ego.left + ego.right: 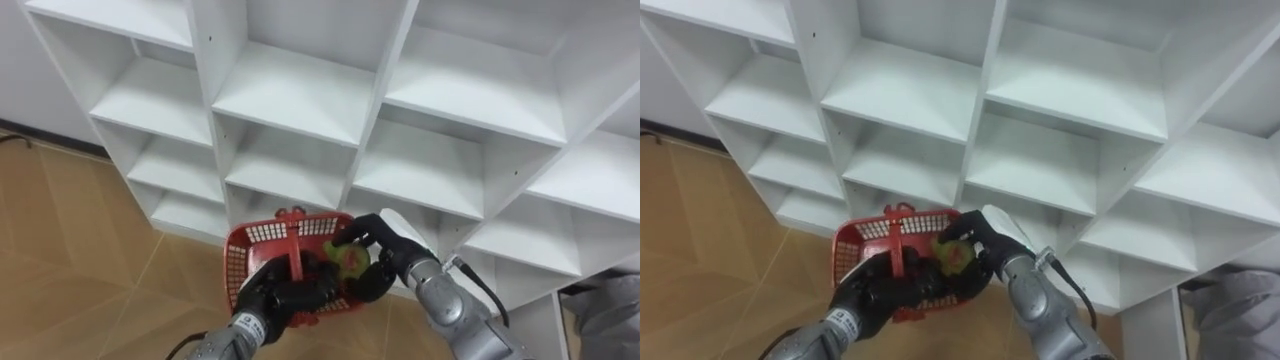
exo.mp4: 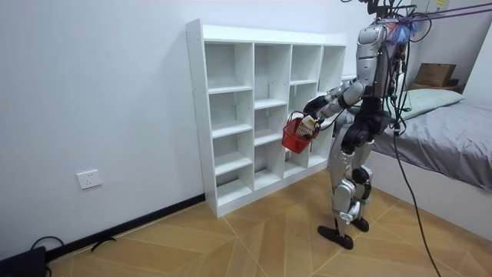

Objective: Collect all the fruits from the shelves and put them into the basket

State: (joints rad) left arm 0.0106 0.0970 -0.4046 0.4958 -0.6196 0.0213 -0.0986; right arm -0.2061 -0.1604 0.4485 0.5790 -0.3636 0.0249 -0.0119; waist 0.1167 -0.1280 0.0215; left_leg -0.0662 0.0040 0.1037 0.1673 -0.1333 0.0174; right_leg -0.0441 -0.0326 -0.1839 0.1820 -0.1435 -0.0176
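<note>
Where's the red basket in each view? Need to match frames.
Left eye view: red basket bottom centre, handle in the left hand, right hand holding a green fruit over it.
Right eye view: red basket bottom, left of centre.
Room view: red basket just right of centre, before the robot.
Shared landmark: white shelf unit, directly behind the red basket.

grey bed (image 2: 450,150), cardboard box (image 2: 434,75) (beyond it), wall socket (image 2: 89,179)

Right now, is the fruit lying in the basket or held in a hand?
Held: the right hand curls its fingers round the fruit over the red basket, which the left hand carries.
</note>
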